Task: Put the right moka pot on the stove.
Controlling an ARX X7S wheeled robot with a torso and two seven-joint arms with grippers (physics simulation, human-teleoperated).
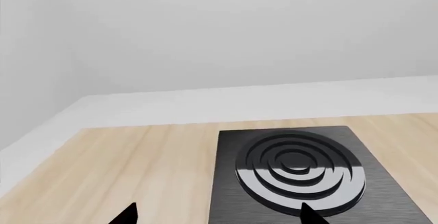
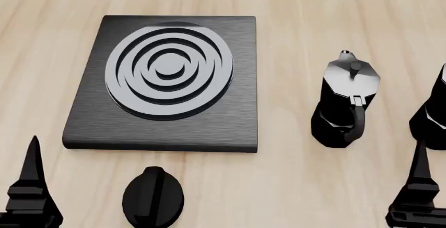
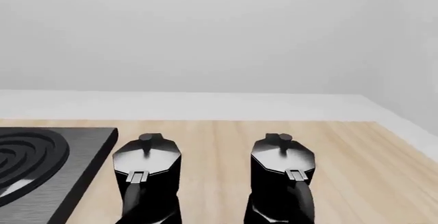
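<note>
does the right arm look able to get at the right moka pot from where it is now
Probably yes: the right gripper sits just short of the right moka pot, with bare wood between. The twin moka pot stands apart to its left.

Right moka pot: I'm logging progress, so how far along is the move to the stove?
Nothing done: the right moka pot stands on the table beside its twin. The stove is bare. In hand: nothing; right gripper holds nothing. Left: grasp, lift, place.
</note>
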